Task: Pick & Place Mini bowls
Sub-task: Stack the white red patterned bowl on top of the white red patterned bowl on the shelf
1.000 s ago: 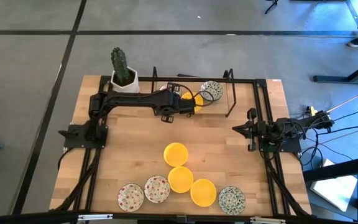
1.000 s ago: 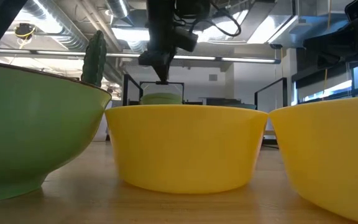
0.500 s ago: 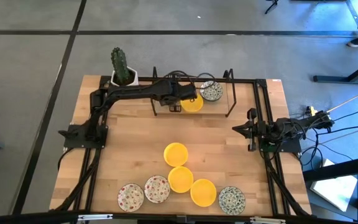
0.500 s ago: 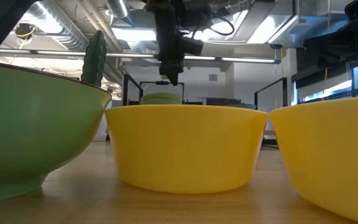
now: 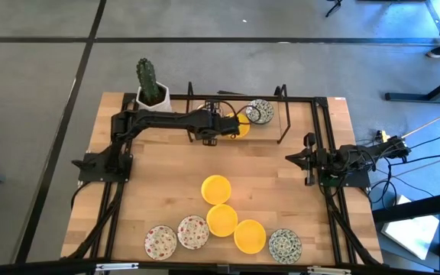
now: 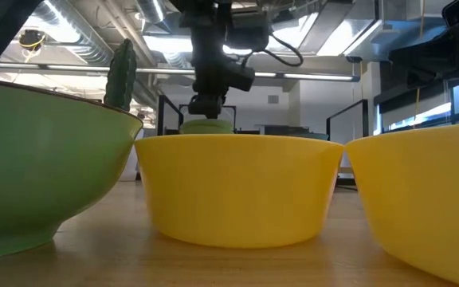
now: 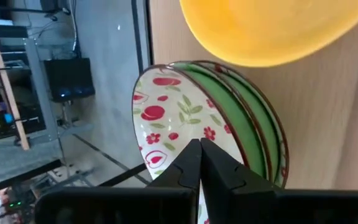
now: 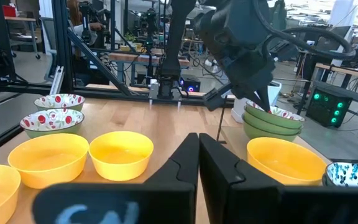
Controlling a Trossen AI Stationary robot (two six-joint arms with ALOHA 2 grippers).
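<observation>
A stack of mini bowls, green outside and red-floral inside (image 7: 173,112), stands at the table's far middle (image 8: 272,124), mostly hidden under my left arm in the high view. My left gripper (image 7: 199,149) is shut, its tips pointing down into the top bowl (image 8: 268,107). Beside the stack sit a yellow bowl (image 5: 240,125) and a blue-green patterned bowl (image 5: 260,112). My right gripper (image 8: 197,146) is shut and waits at the right edge (image 5: 290,158), touching nothing. My left gripper's shut fingertips (image 7: 191,155) stand over the inside of the top floral bowl (image 7: 166,134), slanting down from the table's left. I cannot tell whether they touch it.
Near the front edge lie several more bowls: yellow (image 5: 221,220), red-floral (image 5: 193,231) and blue-green (image 5: 285,244). A cactus in a white pot (image 5: 151,88) stands at the far left. A black wire frame (image 5: 285,122) stands around the far bowls.
My left gripper has swung a little toward the far edge, then come back toward the near side. It has sunk down onto the stack of floral bowls. The bowls have stayed where they were.
</observation>
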